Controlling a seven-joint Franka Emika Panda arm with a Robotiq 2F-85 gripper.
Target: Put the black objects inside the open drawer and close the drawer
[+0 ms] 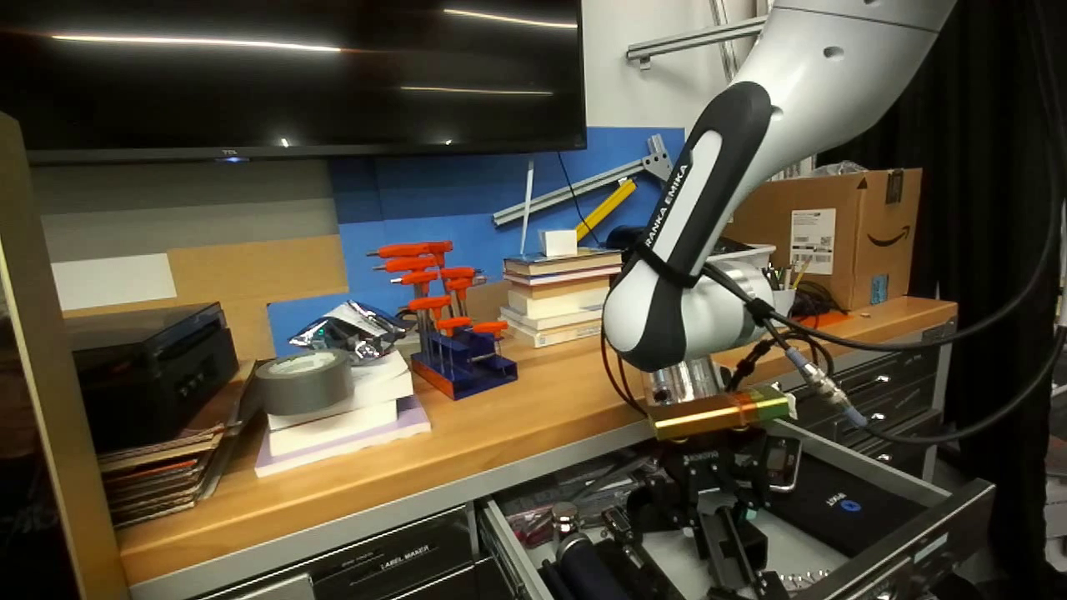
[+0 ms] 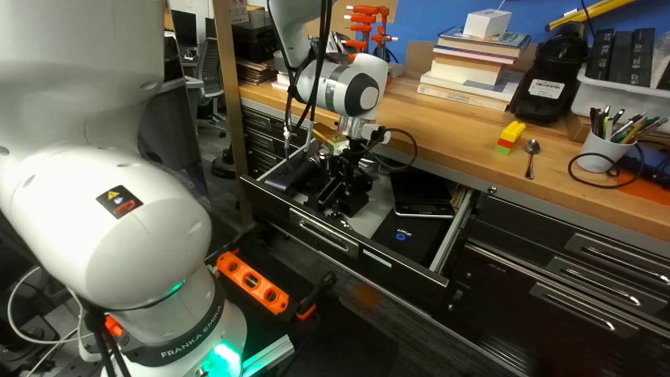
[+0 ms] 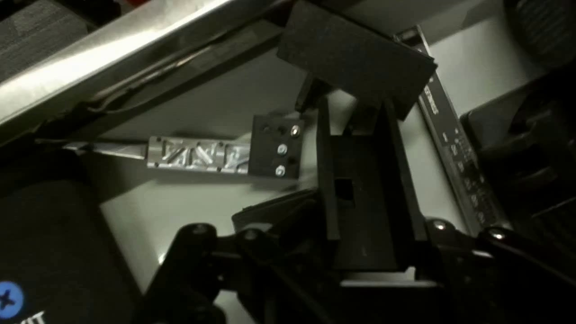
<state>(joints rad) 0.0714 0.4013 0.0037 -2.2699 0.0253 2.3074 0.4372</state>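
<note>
The gripper low in the open drawer, a black channel piece between its jaws.

In an exterior view, the drawer spans the lower right, a black iFixit case right of the gripper. In an exterior view, the gripper is near mid-frame, a book stack at upper right. In the wrist view, the channel piece is right of centre, a silver-framed item to its left; whether the jaws pinch the piece or only flank it, I cannot tell.
</note>
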